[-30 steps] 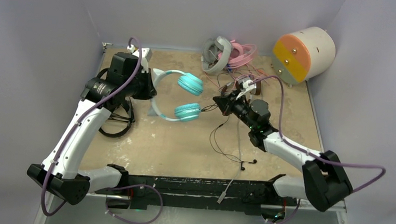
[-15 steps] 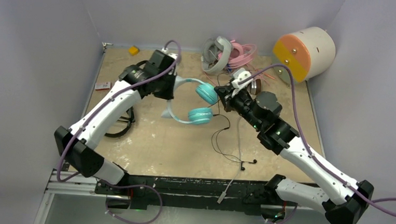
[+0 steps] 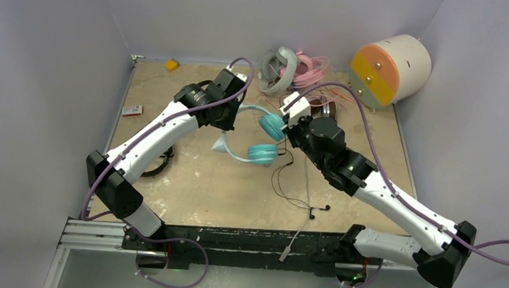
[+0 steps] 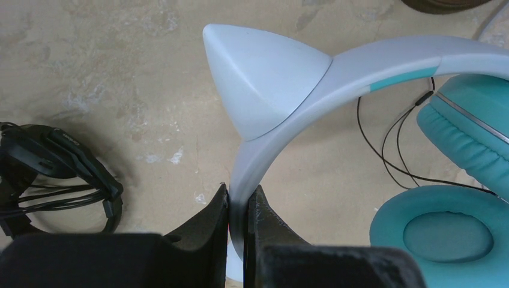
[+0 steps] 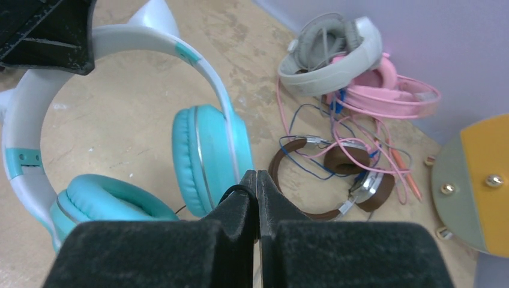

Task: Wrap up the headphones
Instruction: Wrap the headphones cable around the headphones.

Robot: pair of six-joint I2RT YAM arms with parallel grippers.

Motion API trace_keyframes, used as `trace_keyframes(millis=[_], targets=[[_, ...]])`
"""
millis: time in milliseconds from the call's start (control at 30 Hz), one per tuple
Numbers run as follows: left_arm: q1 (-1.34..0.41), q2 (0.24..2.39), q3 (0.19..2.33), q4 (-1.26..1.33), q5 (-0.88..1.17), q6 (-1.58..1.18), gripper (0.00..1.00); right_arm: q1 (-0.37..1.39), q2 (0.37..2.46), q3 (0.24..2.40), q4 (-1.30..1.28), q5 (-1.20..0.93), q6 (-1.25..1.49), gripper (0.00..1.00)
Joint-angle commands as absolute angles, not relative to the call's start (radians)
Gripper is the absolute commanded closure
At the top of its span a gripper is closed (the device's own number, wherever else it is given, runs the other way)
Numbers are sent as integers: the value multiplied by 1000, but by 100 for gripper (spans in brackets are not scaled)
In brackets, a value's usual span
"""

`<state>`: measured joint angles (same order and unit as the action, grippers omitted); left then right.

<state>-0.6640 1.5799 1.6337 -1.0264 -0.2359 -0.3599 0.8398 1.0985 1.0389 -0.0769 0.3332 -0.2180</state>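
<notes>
The left end effector (image 4: 240, 201) is clenched on the white headband of the teal-and-white cat-ear headphones (image 3: 260, 139), holding them just above the middle of the sandy wooden table (image 3: 189, 180). A second ago this pair hung farther left. It has since been carried rightward, with the left arm stretched out after it. The right end effector (image 5: 257, 180) has come up beside the teal ear cups, its fingers pressed together on the thin black cable (image 5: 235, 188) looping at their tips. The black headphones (image 4: 54, 174) lie unmoved at the left.
</notes>
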Motion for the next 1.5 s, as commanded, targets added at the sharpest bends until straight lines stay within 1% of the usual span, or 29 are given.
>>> trace_keyframes(millis=[0, 167, 400, 533, 700, 767, 800, 933, 1033, 1233, 1467], targets=[[-669, 1551, 1706, -1002, -322, -404, 100, 843, 1000, 1041, -44, 410, -200, 100], [-670, 1542, 1699, -979, -254, -390, 100, 844, 1020, 1069, -127, 427, -179, 99], [-670, 1533, 1673, -967, -169, -357, 100, 843, 1115, 1152, -161, 459, -220, 84], [-670, 1512, 1663, -960, -160, -359, 100, 844, 1105, 1139, -131, 426, -216, 75], [-670, 1502, 1658, -968, -163, -353, 100, 842, 1096, 1132, -116, 439, -213, 71], [-670, 1499, 1655, -971, -164, -353, 100, 842, 1109, 1148, -137, 454, -217, 66], [-670, 1497, 1651, -970, -157, -352, 100, 841, 1114, 1153, -141, 454, -220, 66], [-670, 1492, 1647, -968, -133, -345, 100, 840, 1118, 1160, -152, 416, -220, 68], [-670, 1483, 1644, -969, -133, -352, 100, 841, 1099, 1150, -155, 378, -208, 65], [-669, 1465, 1636, -953, -85, -362, 100, 835, 1070, 1120, -146, 292, -208, 64], [-643, 1454, 1599, -917, 9, -377, 100, 819, 1050, 1102, -155, 275, -184, 64]])
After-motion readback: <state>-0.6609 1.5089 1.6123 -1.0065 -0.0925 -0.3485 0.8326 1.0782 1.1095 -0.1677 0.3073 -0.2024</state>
